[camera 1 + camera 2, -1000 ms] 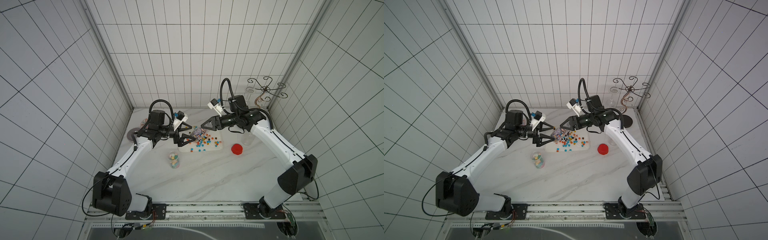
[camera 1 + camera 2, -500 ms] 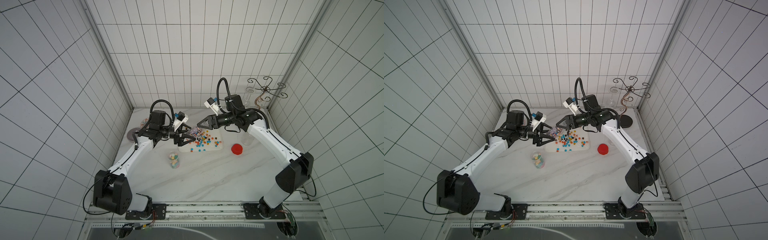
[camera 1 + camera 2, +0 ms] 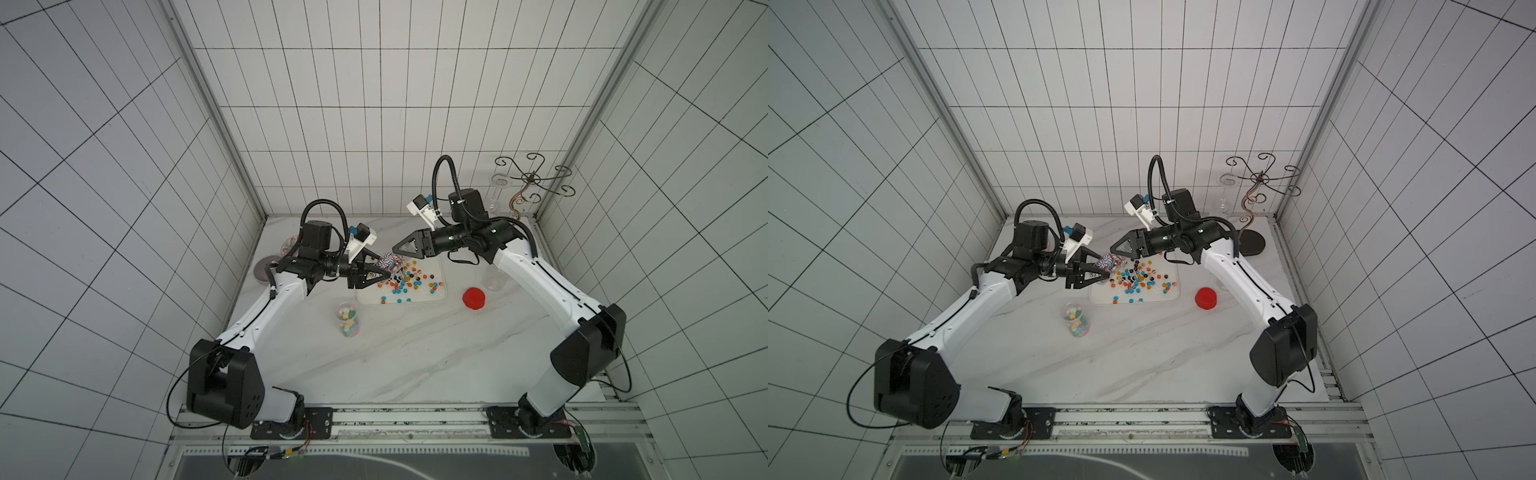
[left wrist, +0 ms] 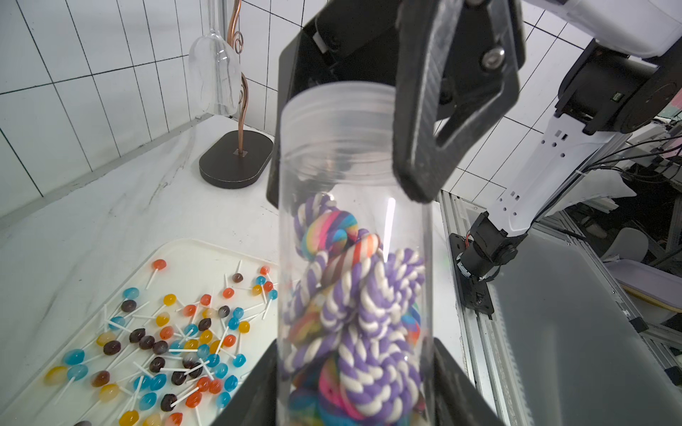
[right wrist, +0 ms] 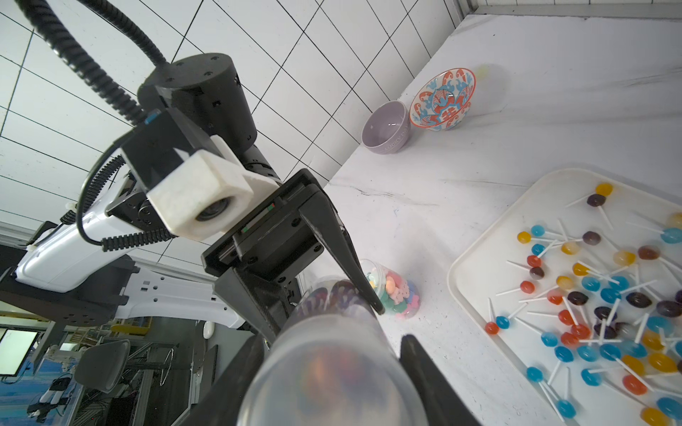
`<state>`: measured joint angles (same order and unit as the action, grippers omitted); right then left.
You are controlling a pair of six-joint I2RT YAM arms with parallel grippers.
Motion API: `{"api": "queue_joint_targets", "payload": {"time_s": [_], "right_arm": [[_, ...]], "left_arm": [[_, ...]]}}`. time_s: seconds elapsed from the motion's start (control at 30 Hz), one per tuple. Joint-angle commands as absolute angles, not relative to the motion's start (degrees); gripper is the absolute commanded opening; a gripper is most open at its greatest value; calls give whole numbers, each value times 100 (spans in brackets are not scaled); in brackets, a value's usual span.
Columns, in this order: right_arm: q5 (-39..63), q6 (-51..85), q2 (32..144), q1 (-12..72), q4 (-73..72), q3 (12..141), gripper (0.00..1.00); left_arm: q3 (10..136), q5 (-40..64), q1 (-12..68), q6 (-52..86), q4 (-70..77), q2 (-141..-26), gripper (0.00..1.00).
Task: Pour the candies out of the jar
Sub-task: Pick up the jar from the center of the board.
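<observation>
Lower centre of left wrist view: left pincer [image 4: 354,372] pinches the jar [image 4: 354,228] at its base end, w/ candies [image 4: 365,317] (twisted swirls) packed inside. Long axis runs up-frame to the open mouth, where right pincer [image 4: 347,155] clamps the neck. Beyond, lower left: tray [image 4: 201,248]; mouth prob. must tip that way.

My left arm [image 3: 266,303] stretches high over the tabletop [image 3: 415,353], left hand [image 3: 387,275] clamped on the jar [image 3: 386,261]. My right arm [image 3: 536,282] extends level, and the right hand [image 3: 398,249] meets it tip to tip, gripping the jar's other end.
</observation>
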<state>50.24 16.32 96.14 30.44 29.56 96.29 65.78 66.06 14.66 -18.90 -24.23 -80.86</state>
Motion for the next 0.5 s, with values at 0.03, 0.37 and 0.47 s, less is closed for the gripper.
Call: {"api": "queue_joint_targets", "payload": {"time_s": [0.03, 0.37, 0.47], "right_arm": [[5203, 1617, 9623, 3094, 2724, 10187, 45], [5048, 1685, 9458, 2939, 2810, 10062, 75], [5371, 1804, 9417, 2702, 2838, 9956, 75]], "left_arm": [[6724, 6604, 1493, -1977, -2443, -8073, 50], [6770, 5282, 1494, -2185, -2693, -7791, 50], [6750, 4752, 1506, -2255, -2698, -7623, 50]]}}
